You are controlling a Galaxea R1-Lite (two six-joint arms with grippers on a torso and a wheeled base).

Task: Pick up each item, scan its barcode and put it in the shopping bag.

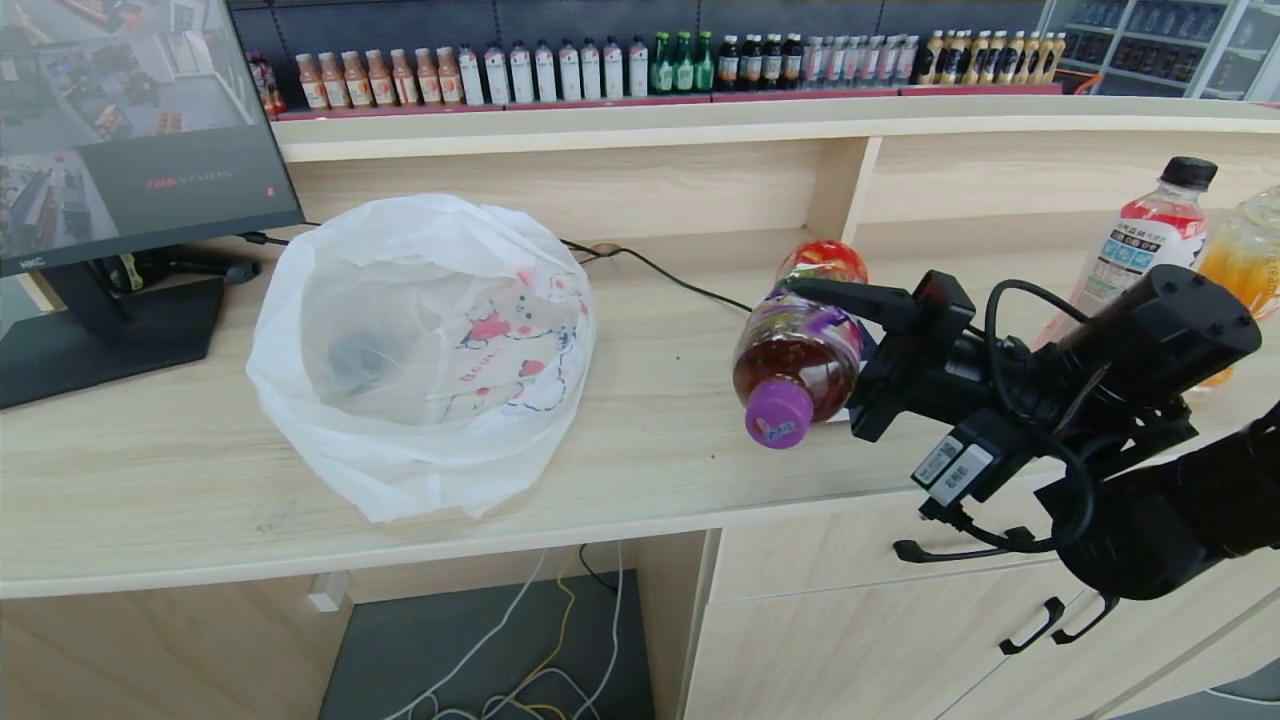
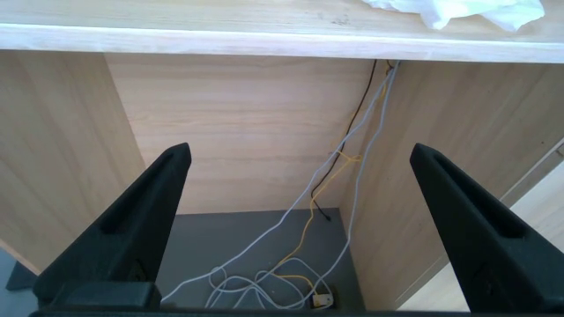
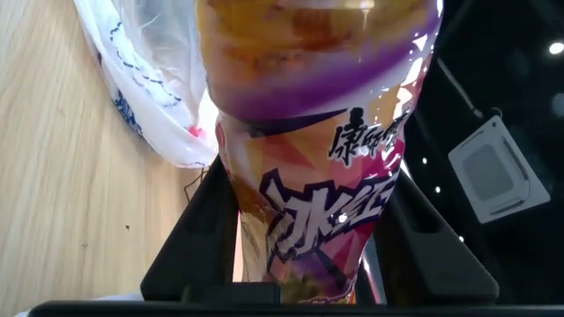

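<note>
From where I stood, the right tool (image 1: pixel 830 350) was clamped on a purple-capped iced tea bottle (image 1: pixel 795 365), one finger on each side of its printed sleeve. The bottle lay on its side in the grip, with its cap toward six o'clock and its base toward the back of the desk (image 1: pixel 650 450). I could not tell whether it was clear of the desk top or still brushing it.

The white shopping bag (image 1: pixel 420 350) stood open-mouthed at nine o'clock from the bottle, well apart from it. A dim dark shape showed through its plastic. At two o'clock from the tool, a black-capped bottle with a red label (image 1: pixel 1150 235) and an orange drink bottle (image 1: pixel 1240 250) waited near each other on the desk.

The left tool (image 2: pixel 300 151) hung below the desk edge with its fingers spread wide and nothing between them, facing the loose cables (image 2: pixel 291 264) in the kneehole.

I judged the pick of this bottle done, and the scan or the carry to the bag in hand. A small dark device (image 1: pixel 180 265) sat under the monitor (image 1: pixel 130 120) at ten o'clock, but I could not say it was the scanner.

The next move called for turning the barcode toward the reader. The bottle then had to travel toward nine o'clock and go high enough to clear the bag's soft rim before release.
</note>
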